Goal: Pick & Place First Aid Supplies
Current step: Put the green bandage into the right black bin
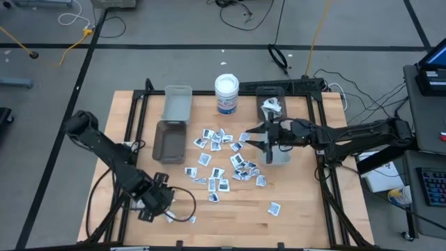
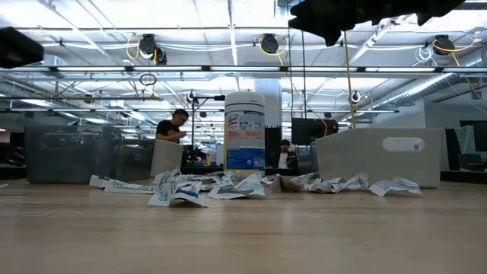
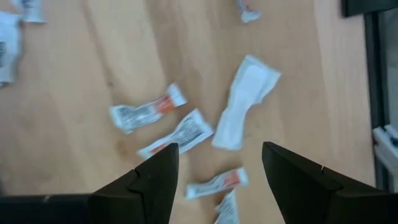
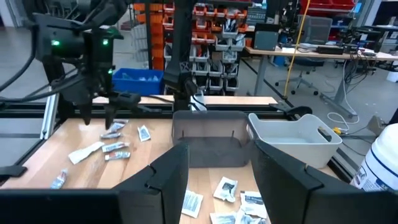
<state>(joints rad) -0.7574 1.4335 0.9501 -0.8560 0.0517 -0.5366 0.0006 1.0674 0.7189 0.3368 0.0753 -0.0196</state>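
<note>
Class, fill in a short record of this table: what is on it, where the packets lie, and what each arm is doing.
surface: wooden table
packets: scattered mid-table
tub: upright at the far edge
bins: two, left of the packets
third bin: right of the tub
left gripper: jaws open, above strips near the front left corner
right gripper: jaws open, over the packets' right edge
</note>
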